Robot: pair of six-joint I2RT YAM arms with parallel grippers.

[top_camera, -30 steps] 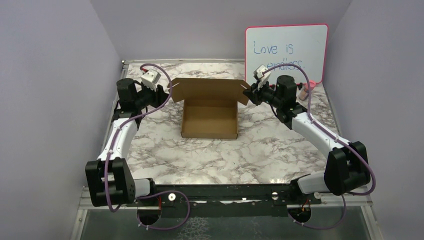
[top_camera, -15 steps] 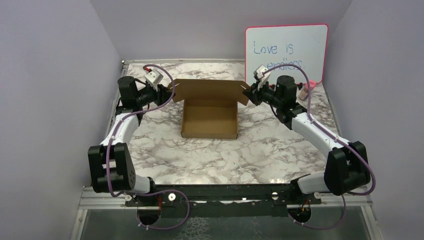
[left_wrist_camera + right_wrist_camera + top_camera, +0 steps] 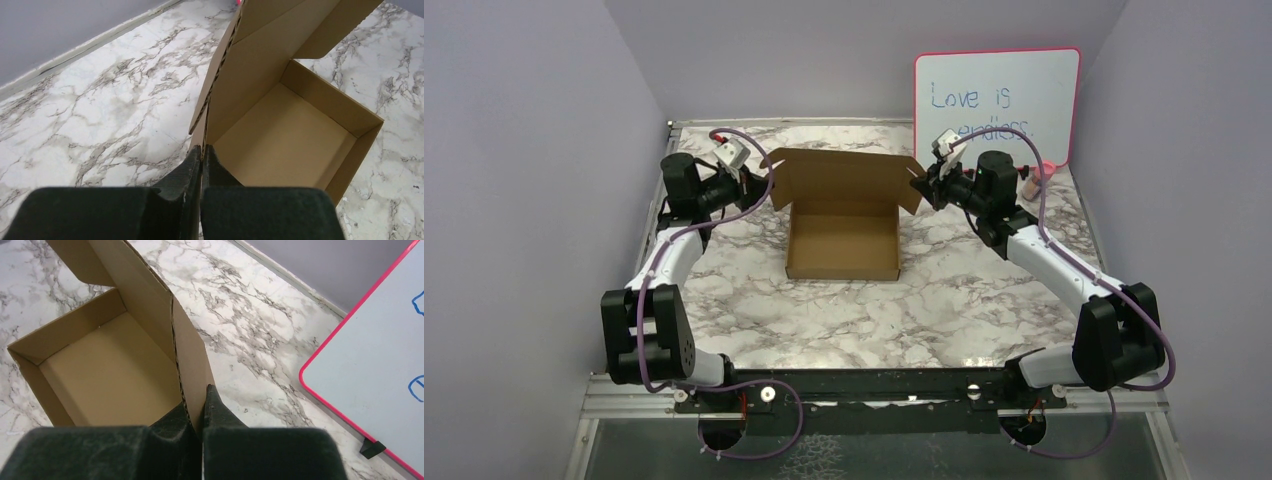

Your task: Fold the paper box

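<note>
The left pincer (image 3: pixel 201 152) is clamped on the left wing (image 3: pixel 781 180) of the lid (image 3: pixel 844 175) of the plain brown corrugated cardboard box (image 3: pixel 842 245), its black fingers pinched tight over the wing's edge. The right pincer (image 3: pixel 201 407) grips the right wing (image 3: pixel 192 355) the same way. The box sits mid-way across the white marble-patterned tabletop (image 3: pixel 824 320), toward the far side. Its tray is open and its lid stands upright along the far wall. Holding both wings at once probably steadies the lid, so the wings can turn inward before it swings toward the near side.
</note>
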